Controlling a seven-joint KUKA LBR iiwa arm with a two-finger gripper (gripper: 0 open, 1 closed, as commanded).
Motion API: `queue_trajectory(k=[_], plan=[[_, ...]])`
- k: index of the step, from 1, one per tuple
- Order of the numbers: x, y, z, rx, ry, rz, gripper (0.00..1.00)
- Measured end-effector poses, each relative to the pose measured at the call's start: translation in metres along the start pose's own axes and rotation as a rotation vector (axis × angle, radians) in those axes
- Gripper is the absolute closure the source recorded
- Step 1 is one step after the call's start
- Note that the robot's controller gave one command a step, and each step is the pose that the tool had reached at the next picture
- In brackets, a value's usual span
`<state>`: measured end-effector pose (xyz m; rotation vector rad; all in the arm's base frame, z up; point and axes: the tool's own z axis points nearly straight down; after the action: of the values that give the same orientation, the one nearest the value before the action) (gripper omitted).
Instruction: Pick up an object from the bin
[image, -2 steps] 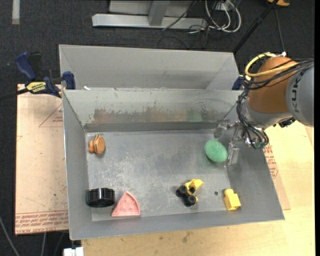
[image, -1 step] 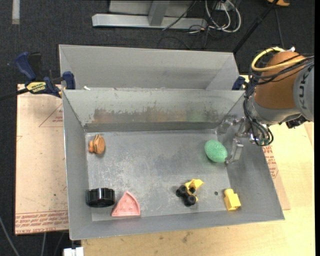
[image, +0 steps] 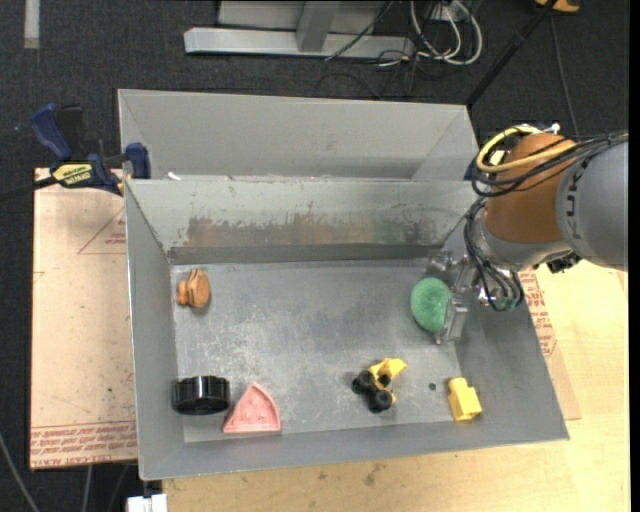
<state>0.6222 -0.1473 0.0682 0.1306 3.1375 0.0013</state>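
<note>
The arm is reaching in from the right, and its claw (image: 452, 322) is hanging low at about three o'clock on the bin (image: 300, 330) floor, right against the right side of one green rounded lump (image: 428, 303). From where I'm standing I cannot tell whether the claw is open or closed. Six things are lying in there, one of each: the green lump, a yellow block (image: 463, 398) at four o'clock, a yellow-and-black toy vehicle (image: 378, 384) at five, a pink wedge (image: 252, 411) at seven, a black disc (image: 200, 395) at eight, and an orange-brown piece (image: 193, 290) at ten.
</note>
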Motion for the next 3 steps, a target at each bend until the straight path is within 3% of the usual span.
queue_trajectory(k=[1,3], plan=[[0.0136,0.0016,-0.0016,0.001,0.0,0.153,1.0],[0.0134,0.0018,-0.0019,0.001,0.0,0.153,1.0]])
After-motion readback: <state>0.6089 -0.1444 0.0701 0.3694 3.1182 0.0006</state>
